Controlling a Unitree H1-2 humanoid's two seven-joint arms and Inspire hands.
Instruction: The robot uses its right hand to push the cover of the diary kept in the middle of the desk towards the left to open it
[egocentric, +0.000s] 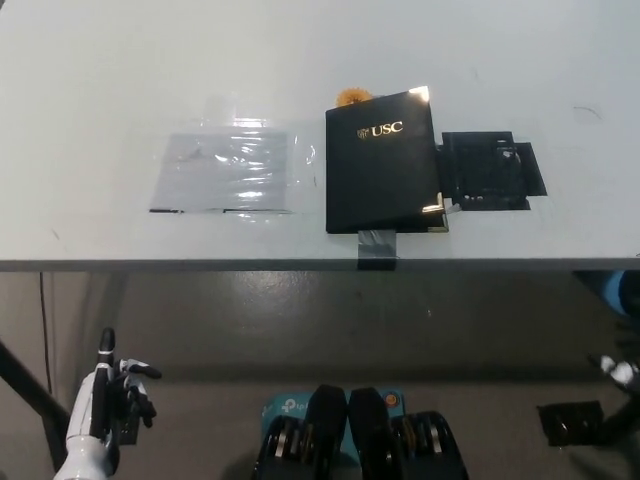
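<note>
Diary (384, 160) lying shut mid-desk near the front edge, gold lettering up, taped down at its lower edge, presumably against sliding when pushed. White left hand (118, 392) low beside the desk, fingers mostly curled, holding nothing. Right hand (612, 412) low at far right, barely visible; open or closed, impossible to tell.

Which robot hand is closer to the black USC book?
The right hand is nearer. The white left hand hangs below the desk edge at lower left; the black right hand hangs at lower right. The black USC book lies closed on the desk.
</note>
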